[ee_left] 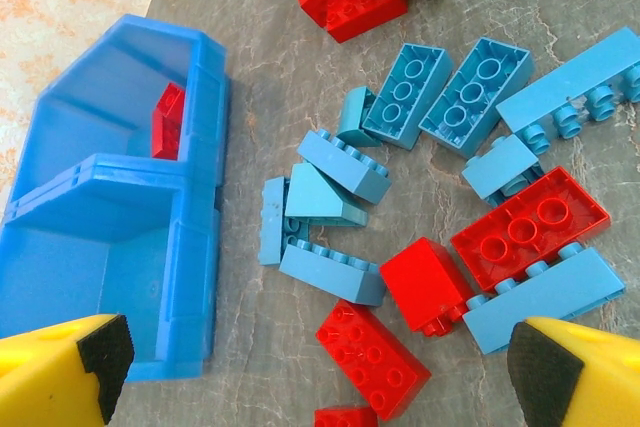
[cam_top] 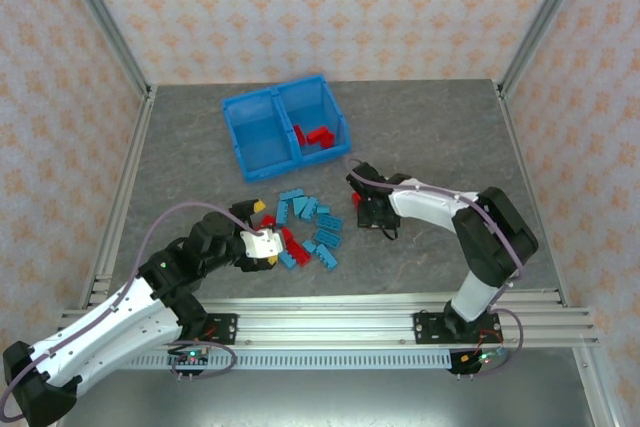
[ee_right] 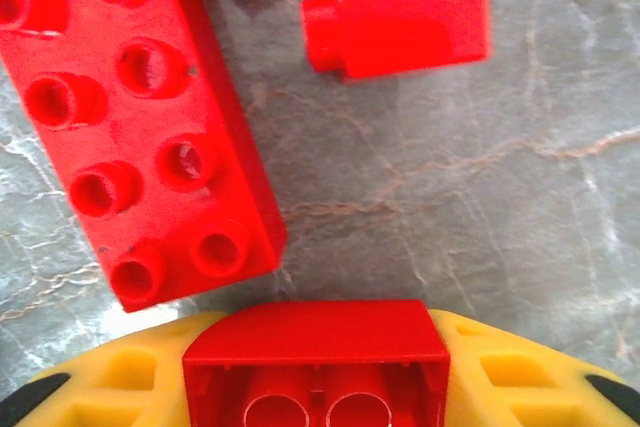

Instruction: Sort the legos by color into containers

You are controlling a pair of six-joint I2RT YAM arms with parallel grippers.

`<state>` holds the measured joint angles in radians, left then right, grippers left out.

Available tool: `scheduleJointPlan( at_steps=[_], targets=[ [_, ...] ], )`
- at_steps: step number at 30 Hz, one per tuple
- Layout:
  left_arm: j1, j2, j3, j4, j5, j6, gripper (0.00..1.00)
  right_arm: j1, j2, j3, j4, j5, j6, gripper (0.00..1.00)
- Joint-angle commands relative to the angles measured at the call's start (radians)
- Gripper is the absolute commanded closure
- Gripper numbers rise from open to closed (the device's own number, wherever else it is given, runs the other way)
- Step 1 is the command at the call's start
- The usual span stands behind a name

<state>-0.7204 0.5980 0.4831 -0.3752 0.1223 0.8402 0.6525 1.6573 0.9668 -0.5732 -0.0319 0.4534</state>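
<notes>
A loose pile of light blue and red legos (cam_top: pixel 308 222) lies on the grey table in front of the blue bin (cam_top: pixel 240 112). The right container holds a few red legos (cam_top: pixel 315 136); the left container (cam_top: pixel 258 137) has none in it. My left gripper (cam_top: pixel 268 234) hangs open over the pile's near left edge, with a red lego (ee_left: pixel 372 357) on the table between its yellow fingers (ee_left: pixel 60 367). My right gripper (ee_right: pixel 316 372), low at the pile's right side, is shut on a small red lego (ee_right: pixel 316 337). Three more red legos (ee_right: pixel 130 127) lie just ahead of it.
The bin's near wall (ee_left: pixel 195 247) stands ahead of my left gripper, with its divider (ee_left: pixel 100 182) behind it. Metal frame posts and patterned walls ring the table. Bare grey table (cam_top: pixel 450 137) lies to the right of the bin.
</notes>
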Motion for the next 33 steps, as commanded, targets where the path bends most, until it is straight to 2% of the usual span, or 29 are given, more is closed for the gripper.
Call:
scheduleJointPlan(
  at_steps=[1, 4, 8, 11, 15, 17, 19, 23, 25, 27, 30, 33],
  targets=[
    [-0.008, -0.01, 0.022, -0.012, -0.015, 0.017, 0.01, 0.033, -0.098, 0.074, -0.108, 0.147, -0.002, 0.59],
    [-0.008, -0.007, 0.02, -0.007, -0.013, 0.022, 0.01, 0.093, -0.13, 0.207, -0.165, 0.226, -0.065, 0.58],
    [-0.007, 0.0, 0.024, -0.005, -0.012, 0.023, 0.01, 0.105, -0.115, 0.362, -0.083, 0.16, -0.115, 0.58],
    [-0.008, -0.003, 0.025, -0.011, -0.017, 0.023, 0.01, 0.104, -0.029, 0.495, -0.007, 0.15, -0.158, 0.57],
    [-0.008, -0.018, 0.015, -0.007, -0.031, 0.019, 0.01, 0.08, 0.182, 0.759, -0.006, 0.17, -0.214, 0.57],
    [-0.008, -0.02, 0.007, 0.001, -0.033, 0.023, 0.01, 0.04, 0.306, 0.908, -0.037, 0.121, -0.195, 0.57],
    [-0.008, -0.016, 0.003, 0.009, -0.037, 0.018, 0.01, -0.004, 0.44, 1.091, -0.097, 0.051, -0.169, 0.58],
    [-0.008, -0.01, -0.001, 0.027, -0.049, 0.01, 0.01, -0.054, 0.746, 1.536, -0.279, 0.011, -0.172, 0.58],
    [-0.008, -0.01, -0.004, 0.032, -0.055, 0.01, 0.01, -0.074, 0.86, 1.69, -0.313, -0.014, -0.154, 0.58],
    [-0.008, -0.005, -0.006, 0.036, -0.056, 0.011, 0.01, -0.088, 0.919, 1.727, -0.271, -0.031, -0.14, 0.58],
    [-0.008, 0.013, -0.004, 0.04, -0.042, 0.01, 0.01, -0.088, 0.947, 1.694, -0.18, -0.071, -0.155, 0.58],
    [-0.008, 0.035, 0.003, 0.038, -0.023, 0.011, 0.01, -0.086, 0.986, 1.728, -0.166, -0.091, -0.148, 0.55]
  ],
)
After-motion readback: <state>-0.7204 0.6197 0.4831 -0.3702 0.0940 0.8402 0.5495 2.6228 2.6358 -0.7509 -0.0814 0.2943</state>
